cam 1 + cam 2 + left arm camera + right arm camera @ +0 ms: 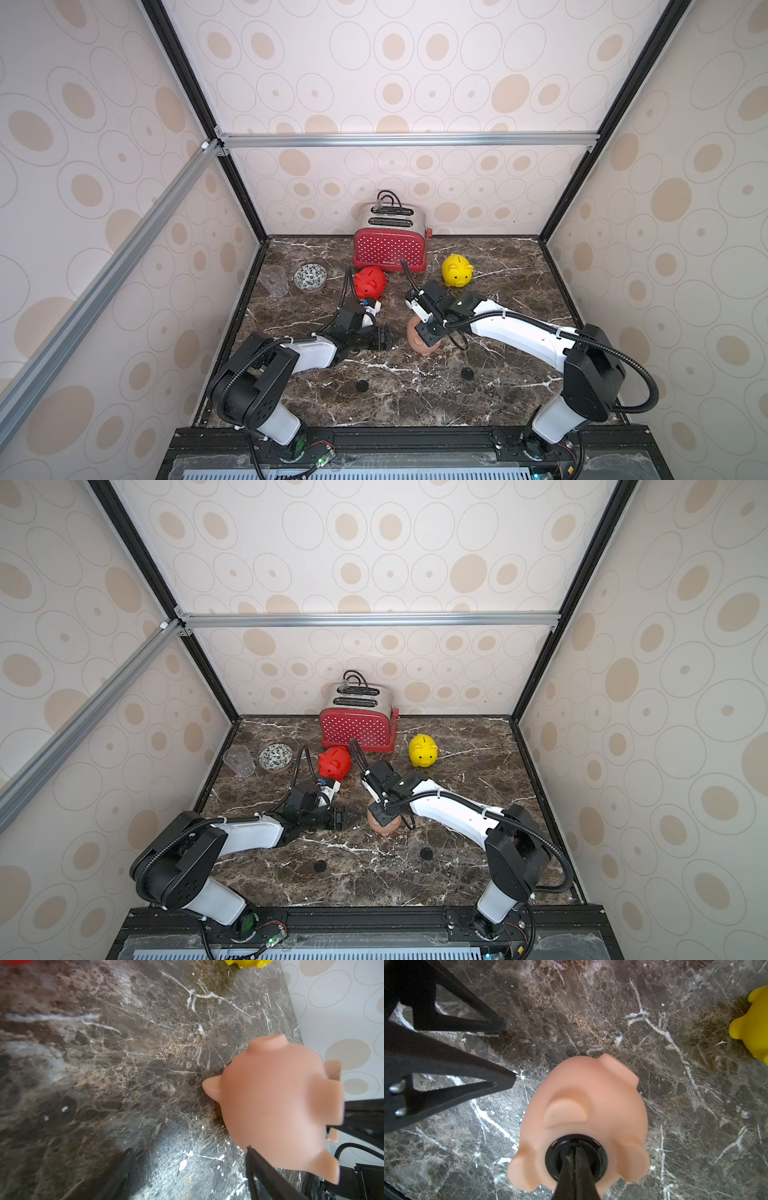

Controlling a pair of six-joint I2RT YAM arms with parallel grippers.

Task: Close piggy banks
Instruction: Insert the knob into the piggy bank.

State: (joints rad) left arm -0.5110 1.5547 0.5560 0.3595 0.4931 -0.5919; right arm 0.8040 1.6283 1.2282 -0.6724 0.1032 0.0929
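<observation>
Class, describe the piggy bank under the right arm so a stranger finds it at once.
From the red polka-dot toaster at the back, come forward between the red pig and the yellow pig. There lies the peach-pink piggy bank, the only one overturned, the shut right gripper at its black plug.

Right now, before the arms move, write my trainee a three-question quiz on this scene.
1. True or false: the yellow piggy bank stands upright on the table, near the toaster.
2. The jaws of the right arm meet the belly plug of which one? A) red piggy bank B) yellow piggy bank C) peach piggy bank
3. In one word: how do the jaws of the left arm stand?
Key: 1 true; 2 C; 3 open.
</observation>
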